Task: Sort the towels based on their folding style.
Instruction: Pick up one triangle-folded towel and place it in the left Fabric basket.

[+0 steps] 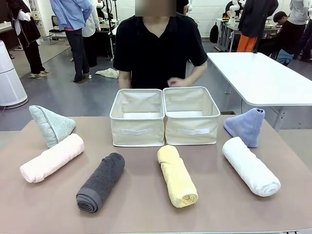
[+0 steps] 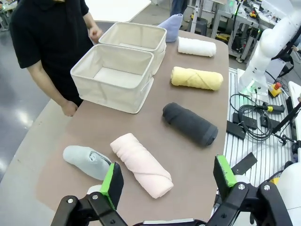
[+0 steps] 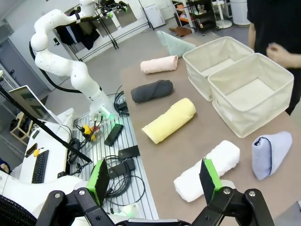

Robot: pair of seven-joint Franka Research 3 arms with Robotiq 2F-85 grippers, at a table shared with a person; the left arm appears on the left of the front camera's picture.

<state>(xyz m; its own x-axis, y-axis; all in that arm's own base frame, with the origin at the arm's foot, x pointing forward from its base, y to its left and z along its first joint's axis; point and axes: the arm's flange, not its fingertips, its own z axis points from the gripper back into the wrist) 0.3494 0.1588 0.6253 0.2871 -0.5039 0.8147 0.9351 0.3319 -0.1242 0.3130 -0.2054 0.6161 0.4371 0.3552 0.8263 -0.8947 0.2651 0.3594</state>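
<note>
Six towels lie on the brown table (image 1: 146, 204). Rolled ones: pink (image 1: 51, 157) (image 2: 141, 164) (image 3: 159, 64), dark grey (image 1: 100, 182) (image 2: 190, 123) (image 3: 151, 90), yellow (image 1: 177, 175) (image 2: 196, 78) (image 3: 169, 120), white (image 1: 250, 166) (image 2: 196, 46) (image 3: 207, 170). Cone-folded ones: pale mint (image 1: 51, 125) (image 2: 86, 161) (image 3: 173, 43) at far left, lavender-blue (image 1: 246, 126) (image 2: 171, 28) (image 3: 271, 153) at far right. My left gripper (image 2: 165, 184) hangs open above the table's left end, over the pink roll. My right gripper (image 3: 154, 182) is open above the right end, near the white roll. Both hold nothing.
Two beige fabric bins (image 1: 137, 117) (image 1: 190, 115) stand side by side at the table's far middle, both with nothing in them. A person in black stands behind them, one hand (image 1: 176, 82) behind the right bin. A white table (image 1: 263, 78) stands back right.
</note>
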